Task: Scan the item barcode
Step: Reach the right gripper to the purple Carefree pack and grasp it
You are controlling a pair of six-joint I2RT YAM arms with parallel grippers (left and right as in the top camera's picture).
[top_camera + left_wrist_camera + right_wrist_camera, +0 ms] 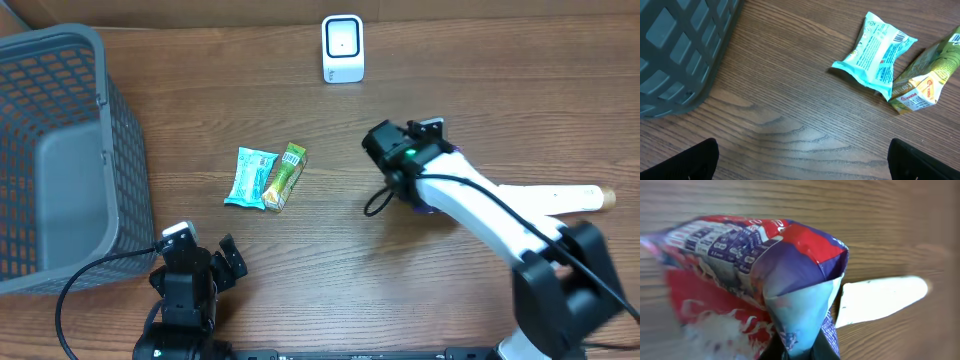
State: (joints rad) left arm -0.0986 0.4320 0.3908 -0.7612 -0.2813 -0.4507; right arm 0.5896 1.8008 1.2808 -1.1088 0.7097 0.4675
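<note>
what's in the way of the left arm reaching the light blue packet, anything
Probably nothing, so likely yes. The left gripper is empty with its fingers open, and only bare table lies between it and the light blue packet. The green packet touches its right side; the basket sits aside.

Soft, even light; faint shadows on bench (300,280). Right wrist view blurred: red-blue packet (755,270) close, out of focus.
</note>
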